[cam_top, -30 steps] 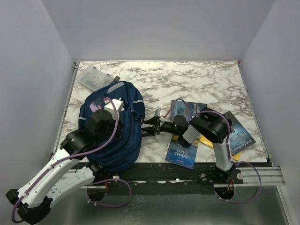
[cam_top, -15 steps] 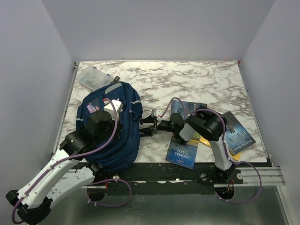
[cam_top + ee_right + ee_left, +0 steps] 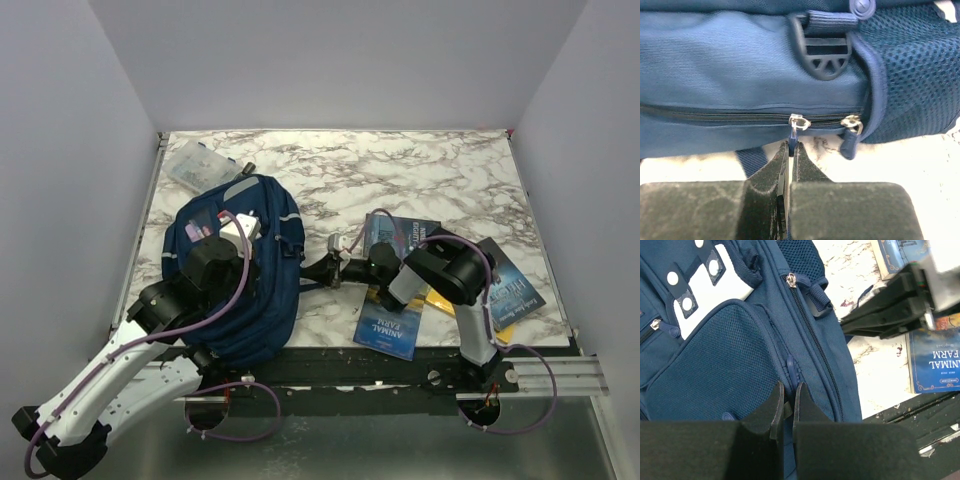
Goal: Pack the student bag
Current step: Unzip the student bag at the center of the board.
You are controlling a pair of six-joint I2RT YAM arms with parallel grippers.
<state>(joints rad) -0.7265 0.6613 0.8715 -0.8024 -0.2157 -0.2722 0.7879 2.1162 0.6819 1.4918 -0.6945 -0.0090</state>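
The student bag (image 3: 240, 300), a large navy backpack, lies on the left half of the marble table. My left gripper (image 3: 788, 401) rests on its front, jaws shut on a blue zipper pull (image 3: 791, 368) beside the mesh pocket (image 3: 725, 365). The white patch (image 3: 705, 292) shows at the upper left of that view. My right gripper (image 3: 791, 148) reaches in from the right to the bag's side. It is shut on the blue pull hanging from a silver zipper slider (image 3: 799, 122). A second slider (image 3: 852, 123) hangs just right of it.
Several books lie right of the bag: Animal Farm (image 3: 388, 328) near the front edge, a blue one (image 3: 402, 236) behind it, another blue one (image 3: 512, 285) far right, a yellow one (image 3: 440, 300) under the right arm. A clear plastic box (image 3: 197, 165) sits at the back left.
My right gripper, open half a second ago, has closed on the zipper pull at the bag's side. The left gripper and the bag have stayed put.
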